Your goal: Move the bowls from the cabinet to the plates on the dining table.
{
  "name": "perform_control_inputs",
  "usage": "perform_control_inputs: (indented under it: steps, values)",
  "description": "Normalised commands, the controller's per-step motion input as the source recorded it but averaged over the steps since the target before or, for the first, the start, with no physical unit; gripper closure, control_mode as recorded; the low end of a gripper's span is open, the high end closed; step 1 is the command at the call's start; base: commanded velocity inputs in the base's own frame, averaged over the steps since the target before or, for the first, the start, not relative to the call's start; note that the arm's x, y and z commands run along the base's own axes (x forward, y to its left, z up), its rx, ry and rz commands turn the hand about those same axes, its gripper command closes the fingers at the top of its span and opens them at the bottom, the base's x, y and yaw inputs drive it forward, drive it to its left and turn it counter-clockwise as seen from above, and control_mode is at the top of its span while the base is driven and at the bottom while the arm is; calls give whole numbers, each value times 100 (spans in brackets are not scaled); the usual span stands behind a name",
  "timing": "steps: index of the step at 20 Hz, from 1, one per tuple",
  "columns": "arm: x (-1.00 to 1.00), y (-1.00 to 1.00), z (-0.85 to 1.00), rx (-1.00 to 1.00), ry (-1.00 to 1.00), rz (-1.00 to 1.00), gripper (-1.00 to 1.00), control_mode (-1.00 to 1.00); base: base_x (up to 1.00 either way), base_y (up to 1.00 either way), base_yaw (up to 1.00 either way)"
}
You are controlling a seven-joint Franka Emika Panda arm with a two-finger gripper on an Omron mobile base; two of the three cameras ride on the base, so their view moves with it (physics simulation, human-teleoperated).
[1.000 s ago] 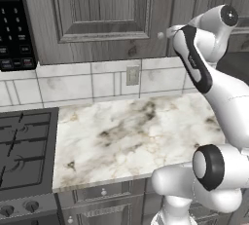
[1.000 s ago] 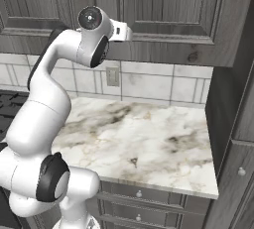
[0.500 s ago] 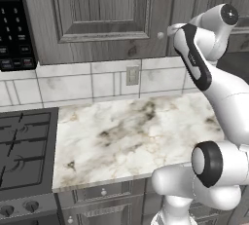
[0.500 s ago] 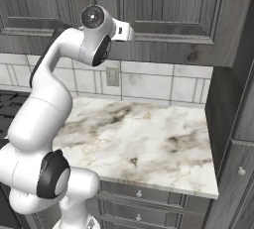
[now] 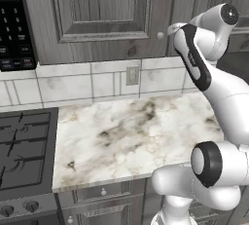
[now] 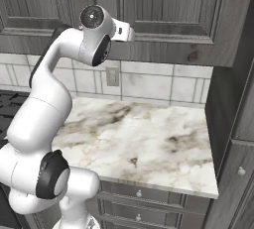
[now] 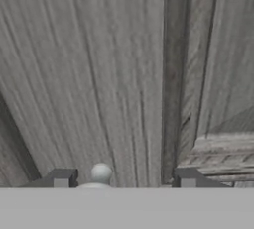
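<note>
Up high: arm (image 6: pixel 54 89) reaches from the base to the cabinet (image 5: pixel 102 14) above the counter (image 6: pixel 144 143).
Tool (image 7: pixel 119 179): spread, its two dark fingertips (image 7: pixel 60 178) stand either side of a small round knob (image 7: pixel 101 173) on the cabinet door; no contact with the knob can be made out.
Tool in the base views: the white hand (image 5: pixel 177 27) sits right at the door's lower left corner, beside the knob (image 5: pixel 160 35); from the right side the hand (image 6: pixel 121 30) presses close to the door face.
Cabinet: grey wood-grain, raised-panel doors, both shut; a dark seam (image 7: pixel 171 79) between two doors runs up the hand view, left of the knob.
Bowls: hidden, cannot tell where they lie behind the shut doors.
Counter: marble top, white with brown veins, bare along its front edge.
Wall: pale tiles with a socket plate (image 5: pixel 132 75) above the counter's back edge.
Stove (image 5: pixel 24 151): black grates, touching the counter's left edge, with knobs along its front.
Microwave (image 5: pixel 12 22): dark keypad panel, just left of the cabinet.
Drawers (image 6: pixel 149 205): grey fronts with small knobs, under the counter's front edge.
Tall unit (image 6: pixel 233 124): grey wood, against the counter's right edge.
</note>
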Motion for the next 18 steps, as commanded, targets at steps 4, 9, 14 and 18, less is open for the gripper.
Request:
perform_control_inputs:
  steps: [4,9,14,18]
  values:
    - [-4,0,0,0,-1,0,100,-100,0,0,0]
    - [-33,0,4,0,-7,0,100,-100,0,0,0]
    - [-70,0,10,0,-14,1,100,-100,0,0,0]
    - [-82,-3,8,0,-16,5,100,-100,0,0,0]
